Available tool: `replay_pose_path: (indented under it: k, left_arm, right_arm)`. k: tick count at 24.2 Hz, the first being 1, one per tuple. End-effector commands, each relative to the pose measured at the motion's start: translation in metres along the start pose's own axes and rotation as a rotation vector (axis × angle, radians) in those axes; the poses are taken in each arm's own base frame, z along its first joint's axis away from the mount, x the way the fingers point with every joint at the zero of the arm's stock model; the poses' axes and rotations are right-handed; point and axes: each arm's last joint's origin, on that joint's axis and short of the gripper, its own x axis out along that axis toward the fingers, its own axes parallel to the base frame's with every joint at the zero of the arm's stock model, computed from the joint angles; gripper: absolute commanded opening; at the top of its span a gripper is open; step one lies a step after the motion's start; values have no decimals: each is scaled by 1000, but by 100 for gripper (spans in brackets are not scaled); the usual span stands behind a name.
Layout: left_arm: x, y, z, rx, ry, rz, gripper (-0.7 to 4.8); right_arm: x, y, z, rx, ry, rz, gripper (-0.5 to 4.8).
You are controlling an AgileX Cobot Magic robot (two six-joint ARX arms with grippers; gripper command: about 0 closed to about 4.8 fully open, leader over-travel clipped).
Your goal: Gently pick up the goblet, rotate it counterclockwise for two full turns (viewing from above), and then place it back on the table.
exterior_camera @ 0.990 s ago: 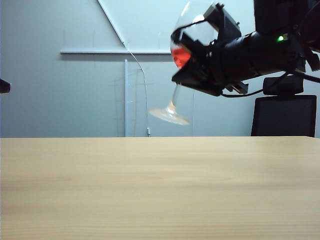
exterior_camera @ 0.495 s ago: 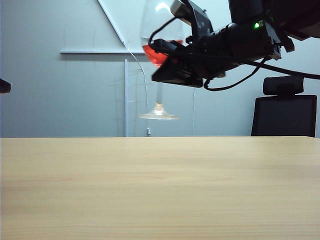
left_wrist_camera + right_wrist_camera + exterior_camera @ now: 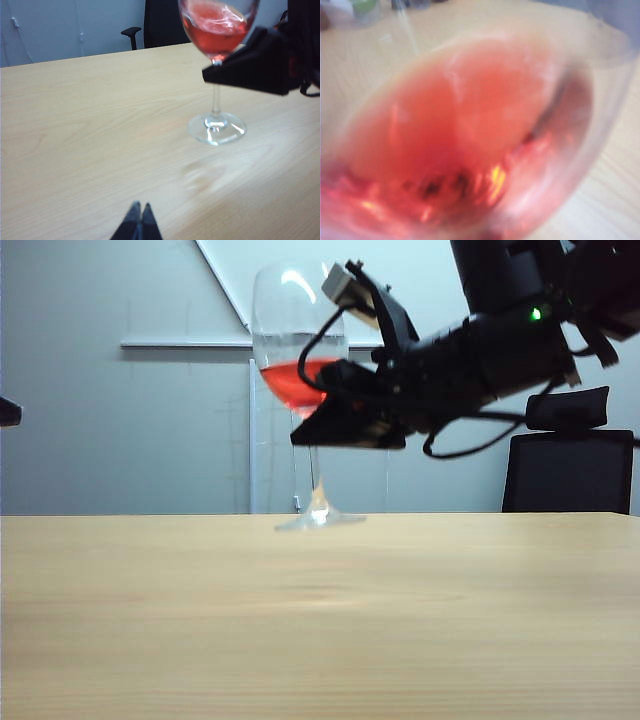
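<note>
The goblet (image 3: 300,370) is a clear stemmed glass with red liquid in its bowl, standing upright over the far part of the table (image 3: 320,620). My right gripper (image 3: 318,428) reaches in from the right and is shut on the goblet where the stem meets the bowl. The round foot (image 3: 217,129) is still in the air, a little above the tabletop. In the right wrist view the red-filled bowl (image 3: 470,140) fills the picture and hides the fingers. My left gripper (image 3: 141,209) hangs shut and empty over the table (image 3: 75,125), well short of the glass.
A black office chair (image 3: 570,465) stands behind the table at the right. A grey wall with a white rail (image 3: 200,343) lies beyond the far edge. A small dark piece (image 3: 8,412) shows at the left border of the exterior view.
The right gripper has carried the goblet left and down. The glass has gone from tilted to upright, and its foot has come lower but is still above the table.
</note>
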Motion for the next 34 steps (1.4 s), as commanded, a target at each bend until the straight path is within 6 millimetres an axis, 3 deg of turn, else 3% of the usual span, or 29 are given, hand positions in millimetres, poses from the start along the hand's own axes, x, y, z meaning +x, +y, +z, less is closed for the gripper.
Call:
replay_pose_path:
  k: [1,23,34]
  left_arm:
    - [0,0,2,0,-7,-3,-5]
    - [0,-1,2,0,-7,-9,-5]
    - [0,-1,2,0,-7,-9,-5]
  right_arm:
    - [6,1,-2,-33,-68,62,-4]
    - [33,1,-36,-16,-125,78,-4]
    - [34,1,-39,-1,-128,72,-4]
